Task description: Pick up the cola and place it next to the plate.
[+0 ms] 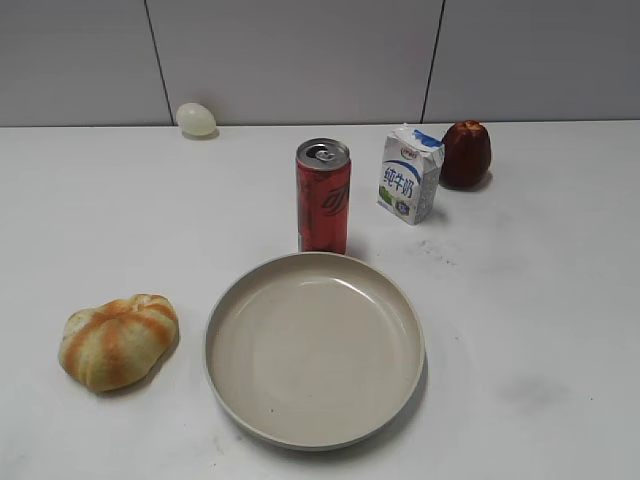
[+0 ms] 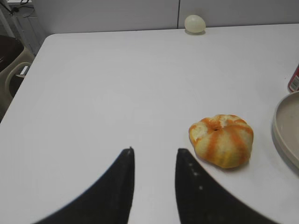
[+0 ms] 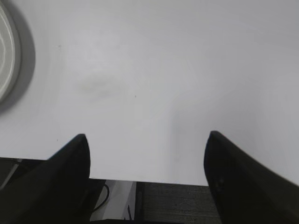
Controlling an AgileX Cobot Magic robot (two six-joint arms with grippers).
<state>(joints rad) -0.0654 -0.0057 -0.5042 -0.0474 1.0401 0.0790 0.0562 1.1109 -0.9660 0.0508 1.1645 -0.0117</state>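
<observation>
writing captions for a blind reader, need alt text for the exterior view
A tall red cola can stands upright just behind a large empty beige plate on a white table. A striped bun lies left; a milk carton, dark red apple and pale egg sit farther back.

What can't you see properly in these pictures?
- Cola: left wrist view shows only a red sliver, cut by the right edge.
- Plate: right wrist view shows only its rim, cut by the left edge.
- Milk carton fine print: exterior view, too small to read.
- Both arms: outside the exterior view.
</observation>
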